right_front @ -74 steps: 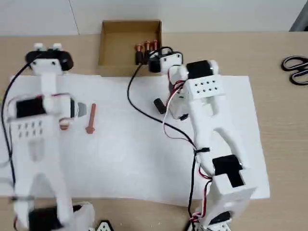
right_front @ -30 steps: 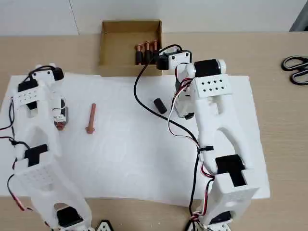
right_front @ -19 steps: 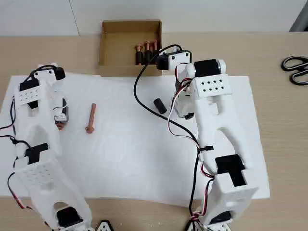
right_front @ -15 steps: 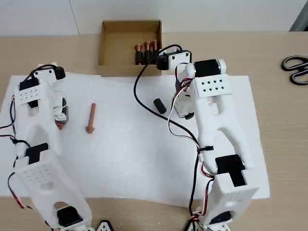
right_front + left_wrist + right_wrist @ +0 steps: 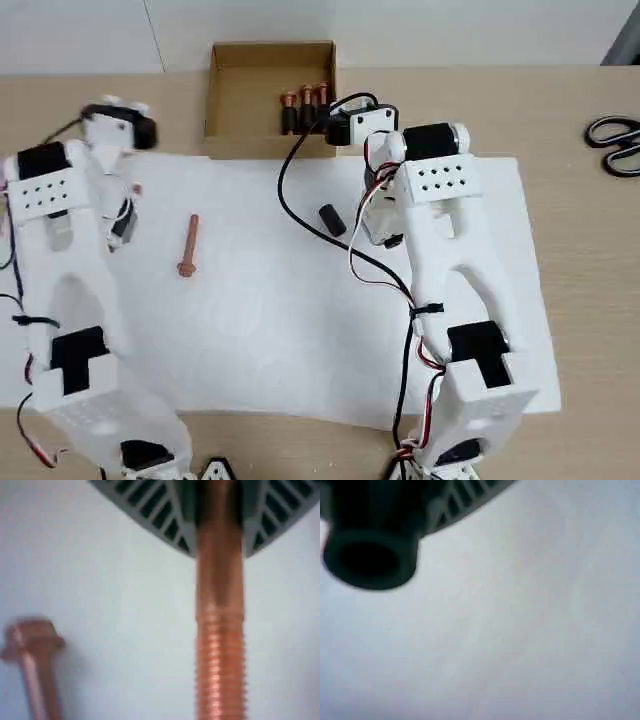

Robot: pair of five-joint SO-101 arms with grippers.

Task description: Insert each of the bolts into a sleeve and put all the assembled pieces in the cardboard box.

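My left gripper (image 5: 218, 515) is shut on a copper bolt (image 5: 220, 645), whose threaded end sticks out over the white sheet. A second copper bolt (image 5: 32, 665) lies loose on the sheet beside it, also seen left of centre from above (image 5: 188, 245). My right gripper (image 5: 375, 505) is shut on a black sleeve (image 5: 370, 562), open end facing out. Another black sleeve (image 5: 332, 219) lies loose just left of the right arm (image 5: 430, 190). The cardboard box (image 5: 240, 100) at the back holds three assembled pieces (image 5: 305, 108). The left arm (image 5: 60, 200) stands at the sheet's left edge.
A white sheet (image 5: 280, 330) covers the middle of the wooden table. Scissors (image 5: 615, 143) lie at the far right edge. A black cable (image 5: 290, 215) from the right arm loops over the sheet near the loose sleeve.
The left arm has swung up and toward the back of the table with its bolt. The right arm, the loose bolt and the loose sleeve have stayed put.
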